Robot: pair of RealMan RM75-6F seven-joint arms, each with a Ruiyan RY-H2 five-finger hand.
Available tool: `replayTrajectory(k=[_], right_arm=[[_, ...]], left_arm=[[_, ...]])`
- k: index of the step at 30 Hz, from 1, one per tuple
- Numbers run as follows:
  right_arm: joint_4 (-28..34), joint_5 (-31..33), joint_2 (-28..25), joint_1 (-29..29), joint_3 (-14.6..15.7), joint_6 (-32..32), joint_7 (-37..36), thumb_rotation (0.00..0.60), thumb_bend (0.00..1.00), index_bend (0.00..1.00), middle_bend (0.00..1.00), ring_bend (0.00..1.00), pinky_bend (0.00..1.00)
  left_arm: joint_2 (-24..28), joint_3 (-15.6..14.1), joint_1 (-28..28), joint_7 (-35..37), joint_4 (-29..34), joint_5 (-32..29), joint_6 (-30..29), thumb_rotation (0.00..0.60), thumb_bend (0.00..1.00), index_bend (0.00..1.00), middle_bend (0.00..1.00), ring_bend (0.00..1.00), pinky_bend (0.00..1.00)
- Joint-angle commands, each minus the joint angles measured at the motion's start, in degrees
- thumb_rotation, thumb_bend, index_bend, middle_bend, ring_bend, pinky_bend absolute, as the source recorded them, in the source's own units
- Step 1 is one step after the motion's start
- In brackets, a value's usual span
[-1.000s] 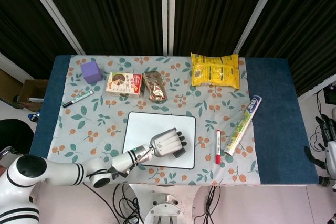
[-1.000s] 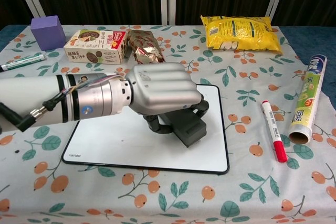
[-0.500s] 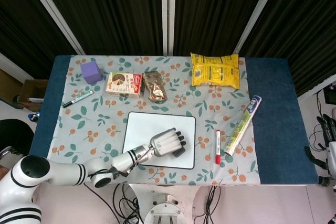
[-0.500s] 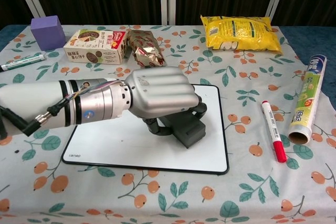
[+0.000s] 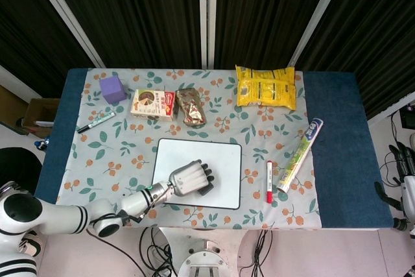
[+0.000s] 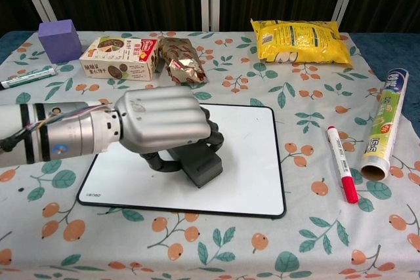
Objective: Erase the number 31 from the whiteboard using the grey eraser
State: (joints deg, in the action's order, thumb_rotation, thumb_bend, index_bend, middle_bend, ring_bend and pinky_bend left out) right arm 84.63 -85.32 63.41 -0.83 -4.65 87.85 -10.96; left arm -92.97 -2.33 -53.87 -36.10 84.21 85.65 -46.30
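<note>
The whiteboard lies flat at the front middle of the table; I see no writing on its visible surface. My left hand reaches over it from the left and grips the grey eraser, pressing it onto the board's lower middle. The hand covers most of the eraser. My right hand shows only at the far right edge of the head view.
A red marker and a wrapped roll lie right of the board. Behind it are a snack box, a brown packet, a yellow bag, a purple cube and a green marker.
My left hand has slid the eraser leftward across the whiteboard, from its right part to near its middle.
</note>
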Motion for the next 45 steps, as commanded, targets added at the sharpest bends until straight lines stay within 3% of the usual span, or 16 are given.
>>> replayTrajectory(k=[1, 11, 23, 31, 37, 45], right_arm=[[0.23, -0.17, -0.01, -0.03, 0.03, 0.09, 0.19, 0.6, 0.24, 0.0, 0.0, 0.0, 0.0], [0.89, -0.46, 0.09, -0.19, 0.25, -0.14, 1.17, 0.6, 0.24, 0.0, 0.0, 0.0, 0.0], [1.17, -0.65, -0.04, -0.07, 0.34, 0.15, 1.36, 0.6, 0.24, 0.0, 0.0, 0.0, 0.0], [1.61, -1.05, -0.01, -0.69, 0.34, -0.46, 2.17, 0.6, 0.24, 0.0, 0.0, 0.0, 0.0], [2.65, -1.74, 0.01, -1.46, 0.31, -0.93, 3.38, 0.6, 0.24, 0.0, 0.0, 0.0, 0.0], [3.62, -2.06, 0.27, -1.81, 0.66, -1.35, 5.04, 0.6, 0.24, 0.0, 0.0, 0.0, 0.0]], left_arm=[[1.17, -0.63, 0.71, 0.01, 1.11, 0.9, -1.06, 0.6, 0.43, 0.68, 0.59, 0.49, 0.58], [5.12, -3.23, 2.69, 0.51, 5.17, 3.1, -2.22, 0.6, 0.43, 0.68, 0.59, 0.49, 0.58], [9.23, -3.81, 4.74, 0.44, 6.89, 2.79, -3.03, 0.6, 0.44, 0.69, 0.6, 0.5, 0.59], [17.04, -2.42, 8.92, 4.57, 9.16, 2.43, -10.68, 0.6, 0.45, 0.69, 0.6, 0.5, 0.59], [21.01, -1.57, 12.45, 11.55, 6.27, -1.99, -12.51, 0.6, 0.45, 0.69, 0.6, 0.5, 0.59], [19.17, -2.63, 15.23, 18.21, 0.51, -3.17, -10.86, 0.6, 0.44, 0.69, 0.6, 0.5, 0.59]])
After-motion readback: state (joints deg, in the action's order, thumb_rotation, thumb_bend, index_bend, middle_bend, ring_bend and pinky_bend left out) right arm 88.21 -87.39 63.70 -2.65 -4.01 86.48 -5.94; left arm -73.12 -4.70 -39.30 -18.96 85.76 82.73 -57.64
